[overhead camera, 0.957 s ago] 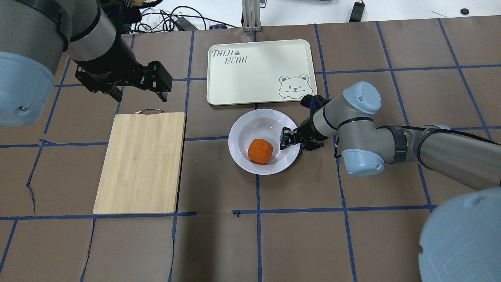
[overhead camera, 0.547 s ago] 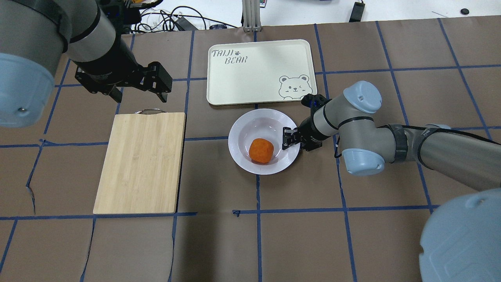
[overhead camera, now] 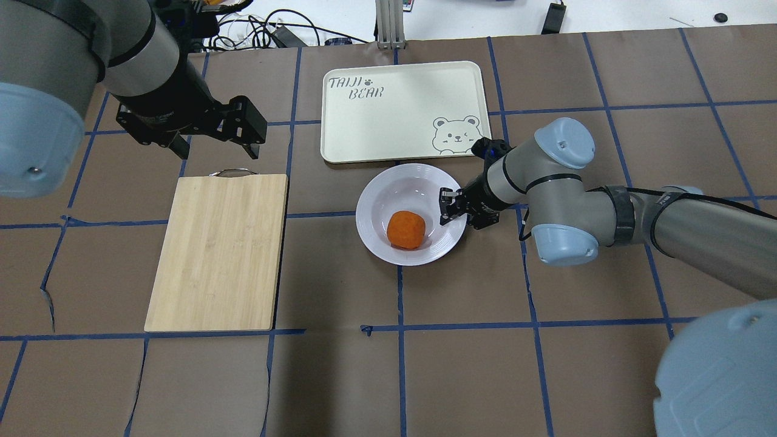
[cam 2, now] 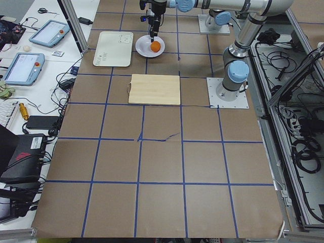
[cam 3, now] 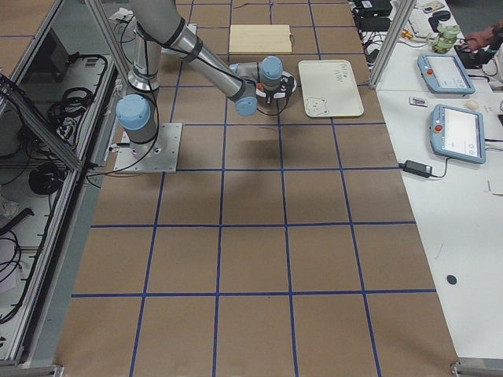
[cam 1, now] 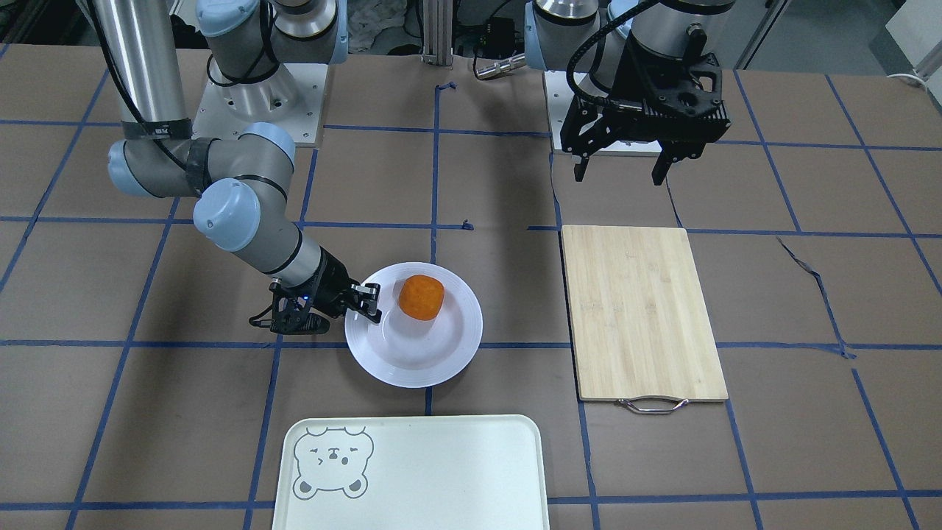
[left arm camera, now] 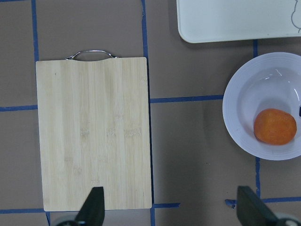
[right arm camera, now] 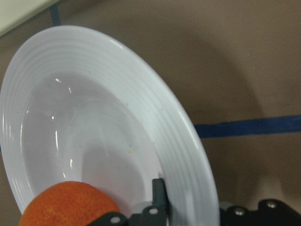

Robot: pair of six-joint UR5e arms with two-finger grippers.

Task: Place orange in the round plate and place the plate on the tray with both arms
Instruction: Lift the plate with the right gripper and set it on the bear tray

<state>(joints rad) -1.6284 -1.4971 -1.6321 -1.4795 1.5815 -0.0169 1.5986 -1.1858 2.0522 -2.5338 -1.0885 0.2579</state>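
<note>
The right gripper (overhead camera: pixel 450 207) is closed down to a narrow gap on the rim of the plate (overhead camera: pixel 366 213). In the right wrist view one finger (right arm camera: pixel 160 194) lies on the upper, ridged face of the rim (right arm camera: pixel 155 108), at the inner edge where the bowl begins. The other is hidden beneath the plate. The gripper comes in low and tilted, pointing mostly downward, from the plate's side nearest the right arm, as the front view shows (cam 1: pixel 366 302).

The orange (overhead camera: pixel 406 230) sits in the sunken middle of the plate, just beyond the fingertips and not touching them. The wrist view shows it at the bottom edge (right arm camera: pixel 70 206), close beside the upper finger. Whether the plate is clear of the table cannot be told.

The tray (overhead camera: pixel 400 115) lies to one side of the gripper, right next to the plate. In the overhead view the plate's upper edge comes right up to the tray's lower edge, by the bear face.

The left gripper (overhead camera: pixel 215 147) hangs above the table, well apart from the plate, with its fingers spread wide and nothing between them. Its wrist view shows both tips (left arm camera: pixel 171 213) at the bottom edge. The board (left arm camera: pixel 94 132) lies below it, with the plate (left arm camera: pixel 230 103) and orange (left arm camera: pixel 275 126) off to one side.
</note>
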